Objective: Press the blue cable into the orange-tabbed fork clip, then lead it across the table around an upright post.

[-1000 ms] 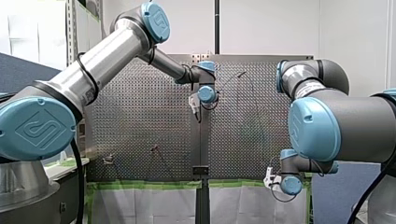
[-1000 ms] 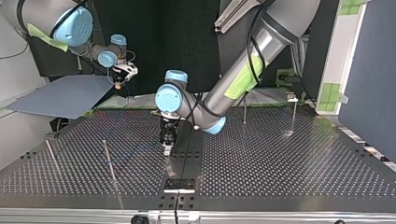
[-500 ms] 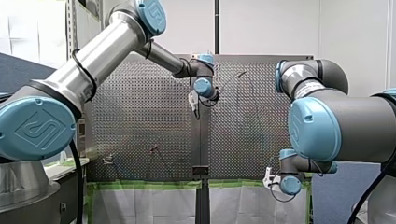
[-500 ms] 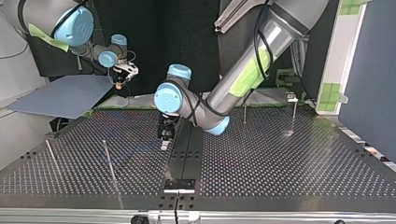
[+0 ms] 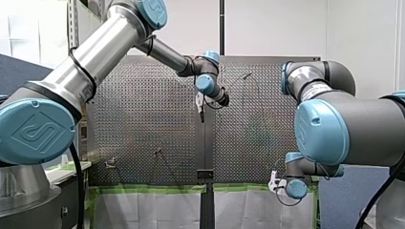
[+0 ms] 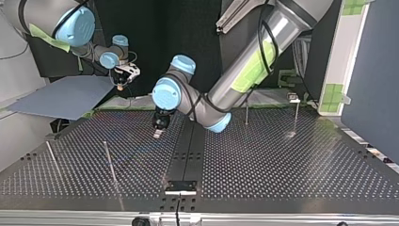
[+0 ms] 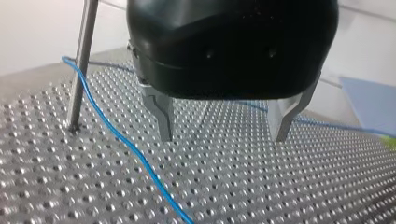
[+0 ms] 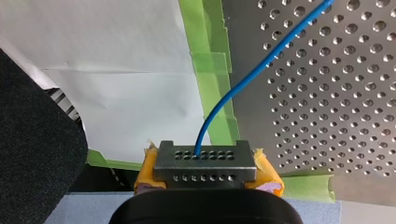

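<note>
Perforated desk [image 7: 280,186] is lying under my left jaws, hanging spread beside the blue cable [image 7: 122,138]. My right jaws are pinching it past the desk's edge.

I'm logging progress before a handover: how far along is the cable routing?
Done: I cannot confirm the clip step; no orange-tabbed clip shows clearly. In hand: my right end effector is shut on the blue cable at the table's edge; the cable runs over the table past an upright post. My left end effector hangs open nearby. The cable already bends round the post.
</note>
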Available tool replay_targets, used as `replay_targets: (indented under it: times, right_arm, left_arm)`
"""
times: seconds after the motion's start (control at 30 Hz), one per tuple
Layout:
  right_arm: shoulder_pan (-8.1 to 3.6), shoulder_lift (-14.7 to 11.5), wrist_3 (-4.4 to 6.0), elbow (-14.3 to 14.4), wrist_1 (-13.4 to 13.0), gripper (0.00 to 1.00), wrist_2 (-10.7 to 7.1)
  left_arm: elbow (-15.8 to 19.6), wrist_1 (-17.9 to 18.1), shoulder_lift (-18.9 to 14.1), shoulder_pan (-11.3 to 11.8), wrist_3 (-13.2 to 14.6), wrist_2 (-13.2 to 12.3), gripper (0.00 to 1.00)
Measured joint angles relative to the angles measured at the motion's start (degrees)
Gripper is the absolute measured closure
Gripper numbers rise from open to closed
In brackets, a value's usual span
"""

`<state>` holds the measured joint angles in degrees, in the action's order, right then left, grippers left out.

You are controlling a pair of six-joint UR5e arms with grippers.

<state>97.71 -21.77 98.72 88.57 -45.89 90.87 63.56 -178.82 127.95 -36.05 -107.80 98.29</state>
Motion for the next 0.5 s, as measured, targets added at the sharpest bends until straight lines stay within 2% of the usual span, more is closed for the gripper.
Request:
replay_targets:
  times: [0.3, 0.5]
  right_arm:
    - [0.01, -0.01, -0.29, -0.10, 0.29, 1.00, 0.01]
    - [0.18, -0.01, -0.57, -0.45, 0.58, 1.00, 0.04]
  left_arm:
    - [2.59, 2.25, -4.43, -0.78, -0.13, -0.02, 0.00]
    - [2.88, 2.72, -7.69, -1.74, 0.04, -1.90, 0.00]
